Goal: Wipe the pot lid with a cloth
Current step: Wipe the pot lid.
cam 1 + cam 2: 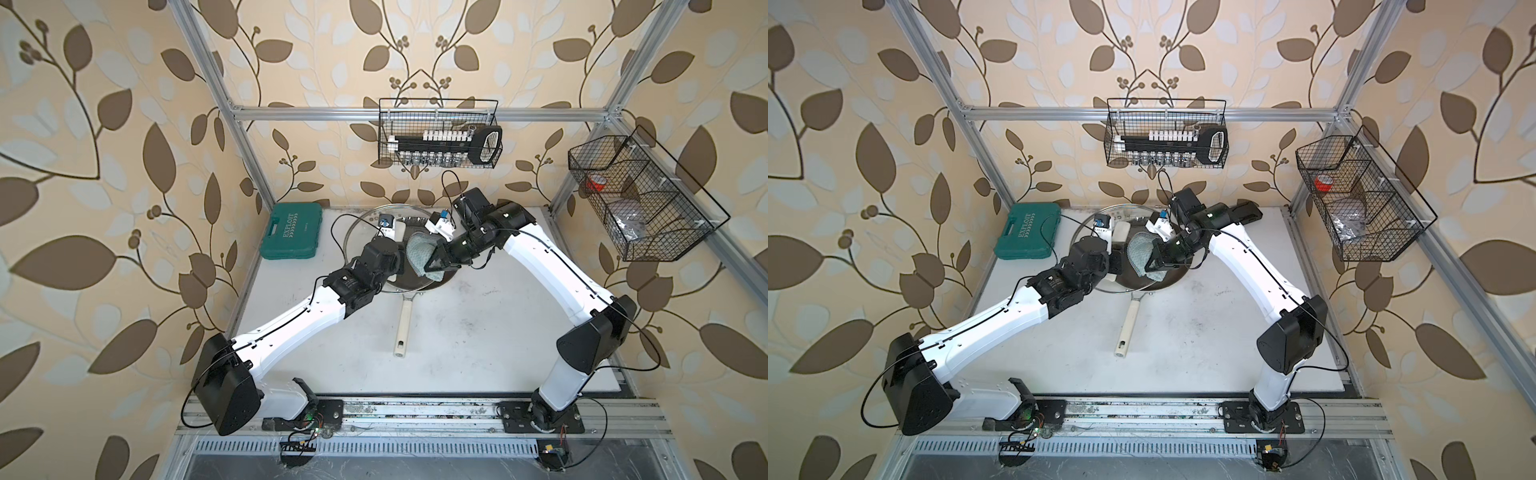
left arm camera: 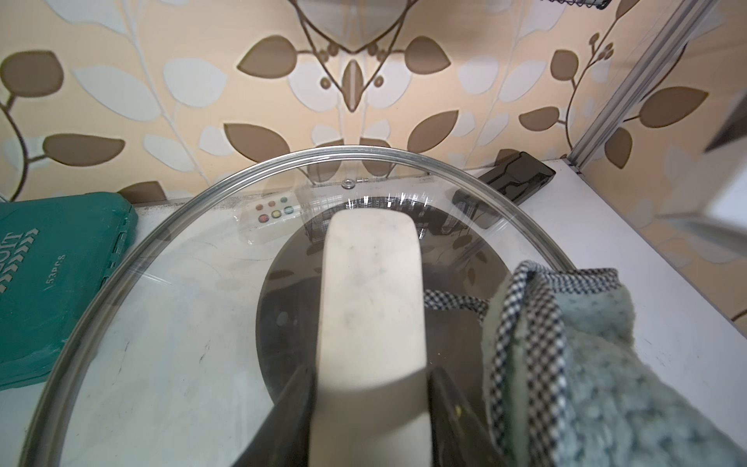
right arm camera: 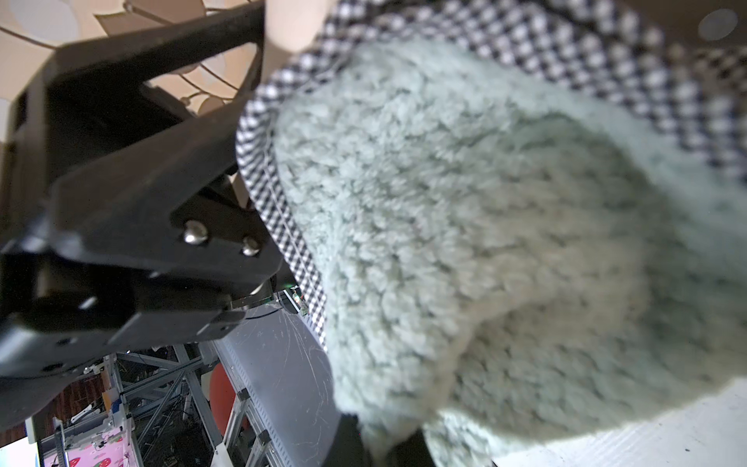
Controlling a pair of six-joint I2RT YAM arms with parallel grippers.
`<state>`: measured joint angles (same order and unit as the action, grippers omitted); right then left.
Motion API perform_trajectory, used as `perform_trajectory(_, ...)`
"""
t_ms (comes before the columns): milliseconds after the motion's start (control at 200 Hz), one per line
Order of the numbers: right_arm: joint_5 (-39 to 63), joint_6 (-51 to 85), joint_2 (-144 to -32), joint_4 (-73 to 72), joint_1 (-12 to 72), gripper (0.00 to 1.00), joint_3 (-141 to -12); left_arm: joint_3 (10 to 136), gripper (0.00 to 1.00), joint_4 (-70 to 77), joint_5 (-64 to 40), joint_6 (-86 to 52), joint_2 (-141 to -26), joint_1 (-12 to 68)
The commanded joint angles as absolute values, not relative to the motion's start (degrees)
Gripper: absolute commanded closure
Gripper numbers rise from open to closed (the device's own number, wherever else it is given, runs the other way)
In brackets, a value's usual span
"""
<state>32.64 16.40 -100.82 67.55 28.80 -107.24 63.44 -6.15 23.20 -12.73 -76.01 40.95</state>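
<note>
Item: pot lid [image 2: 161, 323], far middle of worktop [image 1: 478, 332], held over frying pan [image 1: 404, 328].
Your left jaws: clamped tight on its cream handle [image 2: 370, 303], steadying the glass.
Your right jaws: pinched closed on cloth [image 1: 419, 254], pressing it beside the handle, apparently to wipe.

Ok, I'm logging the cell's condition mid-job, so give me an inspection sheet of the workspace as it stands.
Surface: white table, scuffed and smudged.
Job's things: pot lid over frying pan; cloth against its glass.
Clutter: green tool case, far-left corner.
Grippers: left gripper shut on lid handle; right gripper shut on cloth.
Cables: black loops along both arms.
Surroundings: back wire basket, side wire basket on frame; leaf-patterned walls.
</note>
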Motion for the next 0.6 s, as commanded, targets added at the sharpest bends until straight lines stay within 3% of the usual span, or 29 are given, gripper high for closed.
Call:
perform_trajectory(0, 30.91, 15.13, -103.49, 68.63, 27.62, 1.0, -110.26, 69.44, 1.0, 9.43, 26.47, -13.74, -72.21, 41.56)
perform_trajectory(440, 28.92, 11.89, -121.3, 79.18, 23.27, 1.0, -137.72, 69.0, 1.0, 9.03, 25.05, -13.63, -71.8, 42.27)
perform_trajectory(595, 27.14, 10.86, -121.14, 80.25, 24.07, 1.0, -136.23, 68.73, 1.0, 10.53, 26.13, -12.79, -72.07, 42.28)
